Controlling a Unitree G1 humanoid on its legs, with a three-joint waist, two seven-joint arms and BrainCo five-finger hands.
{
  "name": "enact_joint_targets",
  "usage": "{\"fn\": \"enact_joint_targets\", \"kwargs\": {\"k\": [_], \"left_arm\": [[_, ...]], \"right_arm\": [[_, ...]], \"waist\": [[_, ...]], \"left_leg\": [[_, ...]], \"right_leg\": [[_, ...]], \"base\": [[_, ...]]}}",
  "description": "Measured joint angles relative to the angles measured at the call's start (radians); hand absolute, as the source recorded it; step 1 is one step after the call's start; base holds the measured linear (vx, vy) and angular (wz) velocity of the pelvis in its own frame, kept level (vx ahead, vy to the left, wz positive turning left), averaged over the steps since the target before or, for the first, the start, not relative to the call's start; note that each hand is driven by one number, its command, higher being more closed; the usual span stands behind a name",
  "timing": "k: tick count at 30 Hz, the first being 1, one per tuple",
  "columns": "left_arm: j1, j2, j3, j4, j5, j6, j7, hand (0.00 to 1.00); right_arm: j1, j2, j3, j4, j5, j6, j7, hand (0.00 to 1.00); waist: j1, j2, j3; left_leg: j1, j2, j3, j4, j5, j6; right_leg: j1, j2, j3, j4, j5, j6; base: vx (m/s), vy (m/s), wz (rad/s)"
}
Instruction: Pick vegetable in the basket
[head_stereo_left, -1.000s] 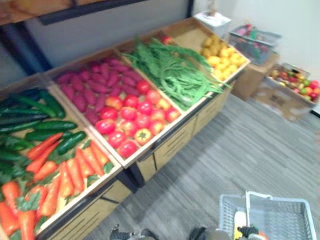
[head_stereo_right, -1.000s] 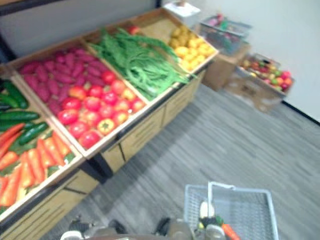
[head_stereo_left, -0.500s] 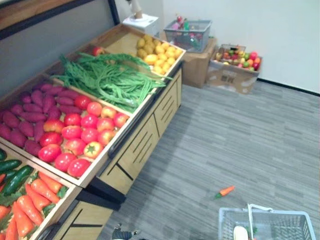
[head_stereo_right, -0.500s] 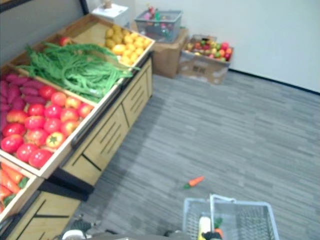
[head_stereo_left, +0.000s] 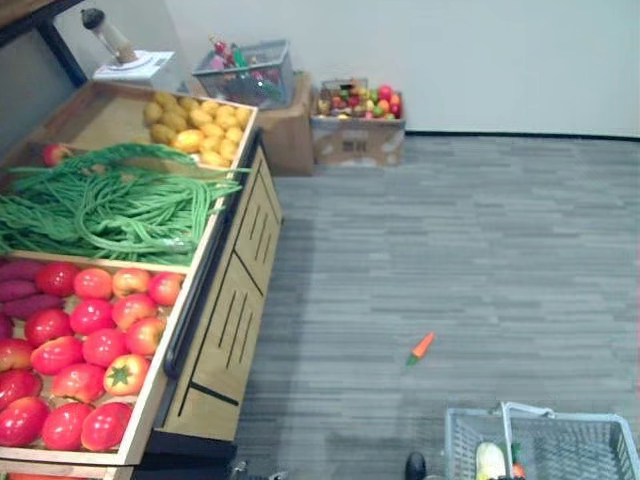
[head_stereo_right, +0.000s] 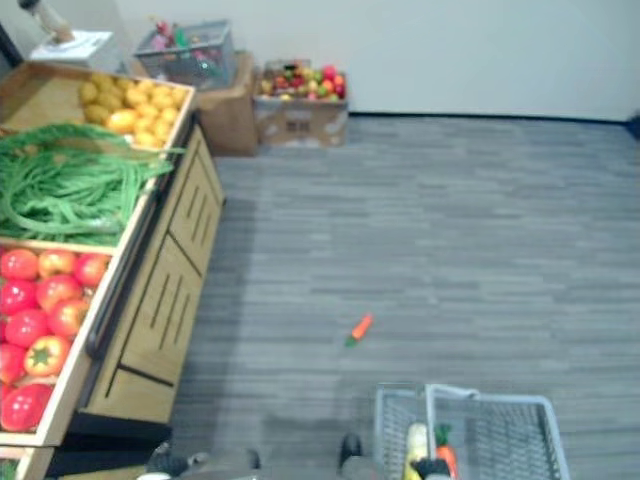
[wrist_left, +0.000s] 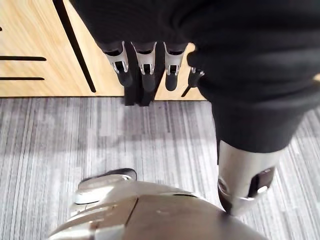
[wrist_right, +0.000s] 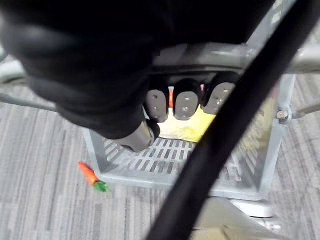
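View: over 1 s the head camera swung to the robot's right. The carrot and cucumber trays left the frame, and the stand (head_stereo_left: 215, 330) showed its tomatoes (head_stereo_left: 90, 345), a few purple sweet potatoes, green beans (head_stereo_left: 100, 205) and yellow produce (head_stereo_left: 195, 125). The goods themselves had not moved.
Floor: 1 loose carrot (head_stereo_left: 421, 347), unseen 1 s ago, lay on the grey floor, well apart from the stand and near the basket (head_stereo_left: 585, 450).
Basket: it already held a pale yellow vegetable (head_stereo_right: 415, 445) and an orange one.
Right hand: the right hand (wrist_right: 185, 102) was curled over the basket's handle (wrist_right: 215, 52), carrying it.
Left hand: the left hand (wrist_left: 145, 65) hung straight-fingered and empty before the stand's wooden front.
Meaning: the turn probably made the dropped carrot the next pick, and no reach had begun.
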Motion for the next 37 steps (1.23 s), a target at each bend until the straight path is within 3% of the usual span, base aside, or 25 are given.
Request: {"fn": "enact_joint_targets", "kwargs": {"k": [3, 10, 12, 13, 14, 15, 16, 17, 20, 26, 37], "left_arm": [[0.005, -0.001, -0.028, 0.011, 0.000, 0.000, 0.000, 0.00], [-0.023, 0.016, -0.061, 0.032, -0.022, -0.004, -0.003, 0.00], [-0.034, 0.042, -0.064, 0.036, -0.084, -0.017, -0.027, 0.00], [-0.034, 0.048, -0.064, 0.035, -0.101, -0.023, -0.035, 0.00], [-0.030, 0.054, -0.064, 0.035, -0.115, -0.025, -0.046, 0.00], [-0.026, 0.055, -0.063, 0.034, -0.141, -0.032, -0.064, 0.00], [-0.023, 0.057, -0.063, 0.034, -0.148, -0.034, -0.069, 0.00], [-0.019, 0.057, -0.064, 0.035, -0.169, -0.035, -0.073, 0.00], [-0.005, 0.049, -0.061, 0.042, -0.215, -0.034, -0.093, 0.00], [-0.007, 0.034, -0.023, 0.111, -0.365, -0.030, -0.108, 0.00], [-0.008, 0.024, 0.026, 0.141, -0.449, -0.021, -0.098, 0.00]], "right_arm": [[0.040, -0.012, -0.007, -0.005, 0.000, -0.003, -0.003, 1.00], [0.022, 0.002, 0.001, -0.042, -0.004, -0.017, 0.002, 1.00], [0.027, 0.036, 0.000, -0.042, 0.000, -0.028, 0.002, 1.00], [0.030, 0.043, 0.001, -0.041, 0.000, -0.027, 0.003, 1.00], [0.035, 0.052, 0.001, -0.041, 0.000, -0.027, 0.004, 1.00], [0.040, 0.059, -0.002, -0.042, 0.000, -0.024, 0.005, 1.00], [0.050, 0.064, -0.003, -0.041, 0.000, -0.024, 0.007, 1.00], [0.060, 0.070, -0.002, -0.040, 0.000, -0.023, 0.008, 1.00], [0.068, 0.061, 0.000, -0.038, -0.002, -0.007, 0.018, 1.00], [0.095, 0.056, -0.030, -0.028, -0.002, -0.005, 0.037, 1.00], [0.086, 0.058, -0.040, 0.008, 0.008, 0.001, 0.045, 1.00]], "waist": [[-0.007, 0.016, -0.014], [-0.026, -0.006, -0.005], [-0.029, -0.042, 0.012], [-0.030, -0.048, 0.010], [-0.029, -0.049, 0.011], [-0.027, -0.060, 0.005], [-0.027, -0.064, 0.003], [-0.024, -0.060, -0.004], [-0.015, -0.053, -0.018], [-0.026, -0.022, -0.040], [-0.021, -0.024, -0.044]], "left_leg": [[0.041, -0.034, 0.022, -0.081, 0.025, 0.020], [0.075, -0.026, 0.153, -0.103, 0.028, 0.022], [0.088, -0.022, 0.170, -0.099, 0.025, 0.025], [0.088, -0.019, 0.180, -0.098, 0.024, 0.027], [0.087, -0.018, 0.187, -0.098, 0.024, 0.028], [0.086, -0.017, 0.195, -0.099, 0.024, 0.028], [0.087, -0.019, 0.197, -0.099, 0.024, 0.027], [0.089, -0.015, 0.204, -0.100, 0.023, 0.026], [0.102, -0.006, 0.245, -0.103, 0.016, 0.015], [0.139, 0.016, 0.265, -0.117, 0.008, 0.000], [0.158, -0.002, 0.236, -0.120, 0.007, 0.000]], "right_leg": [[-0.001, -0.026, 0.017, -0.009, 0.009, 0.014], [-0.113, -0.010, 0.082, 0.100, 0.011, 0.017], [-0.123, -0.011, 0.034, 0.128, 0.011, 0.016], [-0.126, -0.016, 0.011, 0.127, 0.008, 0.012], [-0.130, -0.031, -0.033, 0.131, -0.011, -0.016], [-0.135, -0.066, -0.141, 0.169, -0.038, -0.049], [-0.134, -0.069, -0.154, 0.165, -0.027, -0.036], [-0.117, -0.056, -0.145, 0.125, -0.003, -0.004], [-0.061, -0.019, -0.109, -0.037, 0.089, -0.011], [-0.051, 0.009, -0.091, -0.038, 0.090, -0.010], [-0.015, -0.007, -0.117, -0.038, 0.090, -0.010]], "base": [[0.06, 0.080, -0.17], [0.03, 0.030, -0.56], [-0.09, -0.042, -0.25], [-0.10, -0.031, -0.13], [-0.09, -0.013, -0.11], [-0.09, 0.007, -0.11], [-0.07, -0.003, -0.14], [-0.02, -0.036, -0.30], [0.00, -0.044, -0.43], [0.02, -0.028, -0.17], [-0.02, 0.015, 0.08]]}}
